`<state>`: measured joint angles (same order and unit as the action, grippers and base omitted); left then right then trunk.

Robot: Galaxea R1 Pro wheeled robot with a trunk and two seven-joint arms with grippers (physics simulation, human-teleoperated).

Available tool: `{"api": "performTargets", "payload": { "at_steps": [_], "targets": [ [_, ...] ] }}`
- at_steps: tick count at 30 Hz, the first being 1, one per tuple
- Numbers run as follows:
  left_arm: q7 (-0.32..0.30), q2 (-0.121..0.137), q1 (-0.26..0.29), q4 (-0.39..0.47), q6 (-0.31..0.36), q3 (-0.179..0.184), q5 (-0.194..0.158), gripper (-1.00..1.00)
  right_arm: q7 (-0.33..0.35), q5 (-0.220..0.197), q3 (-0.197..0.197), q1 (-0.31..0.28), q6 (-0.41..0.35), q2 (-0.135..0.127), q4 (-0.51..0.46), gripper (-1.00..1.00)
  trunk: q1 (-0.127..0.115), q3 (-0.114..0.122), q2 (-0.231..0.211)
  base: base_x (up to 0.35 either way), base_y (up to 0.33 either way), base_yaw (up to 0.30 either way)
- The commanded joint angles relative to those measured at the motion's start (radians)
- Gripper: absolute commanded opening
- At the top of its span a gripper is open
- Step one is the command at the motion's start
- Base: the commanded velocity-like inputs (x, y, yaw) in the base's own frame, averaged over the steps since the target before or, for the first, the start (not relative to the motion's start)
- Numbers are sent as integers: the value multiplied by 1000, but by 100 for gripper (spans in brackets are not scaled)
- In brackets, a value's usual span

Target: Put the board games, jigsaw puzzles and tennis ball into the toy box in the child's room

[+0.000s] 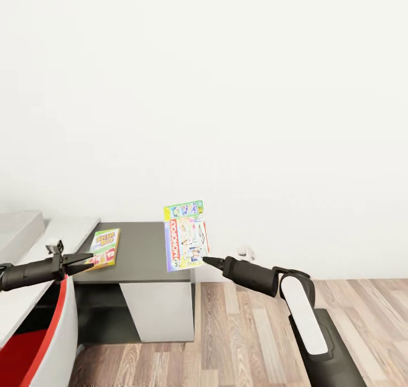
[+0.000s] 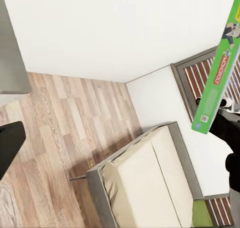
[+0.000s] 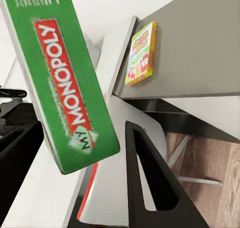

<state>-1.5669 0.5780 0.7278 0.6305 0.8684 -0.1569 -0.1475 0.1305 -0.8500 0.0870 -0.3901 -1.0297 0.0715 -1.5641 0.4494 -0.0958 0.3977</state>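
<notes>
Right claw gripping Monopoly box (green edge toward the wrist), Skip-Bo box flat on table

Monopoly box top cut off

wall: plain white | floor: wood planks | dark-topped table | bed: cream mattress

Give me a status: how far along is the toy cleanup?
Nothing looks boxed yet. In hand: the right gripper holds the Monopoly box upright in the air. Left: the Skip-Bo game lies on the dark table; left gripper carries nothing.
</notes>
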Motion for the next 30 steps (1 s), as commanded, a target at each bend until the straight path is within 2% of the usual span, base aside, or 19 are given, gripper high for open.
{"api": "performTargets", "payload": {
  "at_steps": [1, 30],
  "targets": [
    [-4, 0, 1, 0, 11, 0, 0, 100, 9, 3, -1, -1, -4, 1, -1, -100, 1, -2, 2, 0, 0, 278],
    [-4, 0, 1, 0, 11, 0, 0, 100, 11, 3, 0, 0, -1, 1, -1, -100, 1, -4, 2, 0, 0, 278]
  ]
}}
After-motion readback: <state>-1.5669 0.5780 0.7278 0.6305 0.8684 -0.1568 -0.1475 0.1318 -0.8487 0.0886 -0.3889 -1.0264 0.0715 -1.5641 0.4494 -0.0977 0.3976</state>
